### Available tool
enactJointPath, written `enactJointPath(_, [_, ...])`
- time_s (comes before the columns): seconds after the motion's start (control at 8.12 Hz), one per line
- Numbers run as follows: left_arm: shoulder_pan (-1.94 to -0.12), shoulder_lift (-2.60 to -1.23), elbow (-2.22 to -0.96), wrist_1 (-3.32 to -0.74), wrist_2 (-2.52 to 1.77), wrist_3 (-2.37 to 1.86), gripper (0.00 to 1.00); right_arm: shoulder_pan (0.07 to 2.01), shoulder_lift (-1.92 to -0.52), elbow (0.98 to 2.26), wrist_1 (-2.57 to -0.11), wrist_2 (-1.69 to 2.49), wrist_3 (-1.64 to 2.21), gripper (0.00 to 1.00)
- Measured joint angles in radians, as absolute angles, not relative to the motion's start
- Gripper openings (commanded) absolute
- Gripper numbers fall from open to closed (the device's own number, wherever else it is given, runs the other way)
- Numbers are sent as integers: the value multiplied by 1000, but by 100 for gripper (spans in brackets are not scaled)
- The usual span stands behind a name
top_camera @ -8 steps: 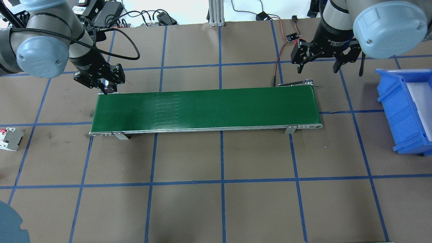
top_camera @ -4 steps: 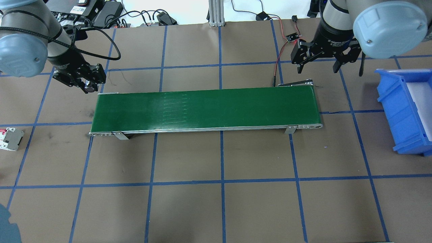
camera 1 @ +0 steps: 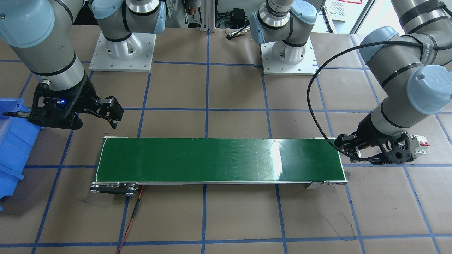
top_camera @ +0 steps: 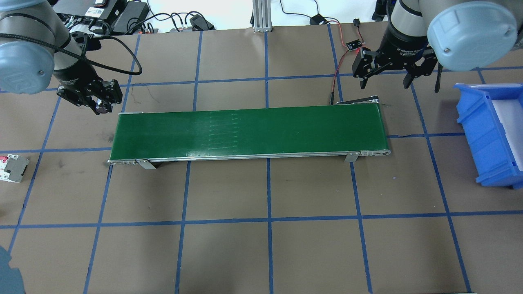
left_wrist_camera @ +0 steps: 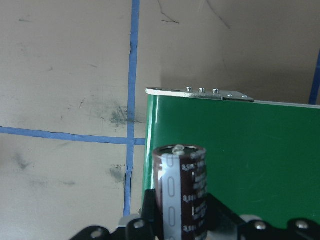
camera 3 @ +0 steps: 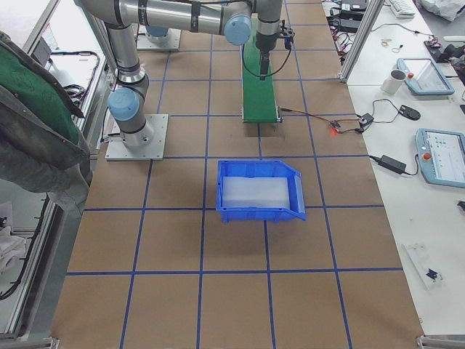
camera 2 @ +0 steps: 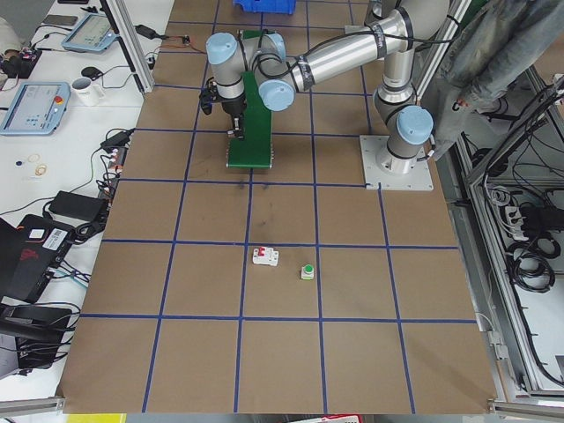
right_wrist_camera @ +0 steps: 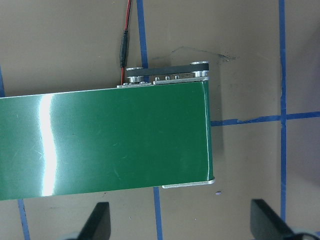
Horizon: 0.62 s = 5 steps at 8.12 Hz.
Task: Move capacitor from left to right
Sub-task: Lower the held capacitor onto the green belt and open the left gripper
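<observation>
The capacitor (left_wrist_camera: 182, 192) is a dark brown cylinder with a grey stripe, and my left gripper (left_wrist_camera: 182, 220) is shut on it. In the overhead view the left gripper (top_camera: 102, 107) hangs just off the far left corner of the green conveyor belt (top_camera: 249, 130). The front view shows it (camera 1: 348, 151) beside that same belt end. My right gripper (top_camera: 386, 83) stands open and empty behind the belt's right end. In the right wrist view its fingers (right_wrist_camera: 100, 222) spread wide above the belt end (right_wrist_camera: 125, 135).
A blue bin (top_camera: 490, 130) stands at the right, past the belt. A white circuit breaker (top_camera: 12, 167) with red switches lies at the left edge, and a green-capped push button (camera 2: 307, 271) lies near it. A red wire (top_camera: 337, 77) runs to the belt's motor end.
My left gripper has moved left, off the belt's far left corner, with the capacitor still in it. Faint marks on the belt have shifted right. The right arm has not moved.
</observation>
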<state>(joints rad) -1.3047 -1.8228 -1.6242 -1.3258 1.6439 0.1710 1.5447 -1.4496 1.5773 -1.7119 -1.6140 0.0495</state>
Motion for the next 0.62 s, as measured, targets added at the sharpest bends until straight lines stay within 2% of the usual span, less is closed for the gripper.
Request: enactJointPath(0.62, [-1305, -1879, -1624, -1279, 1643, 241, 32, 1545, -1450, 1577, -1712, -1615, 51, 100])
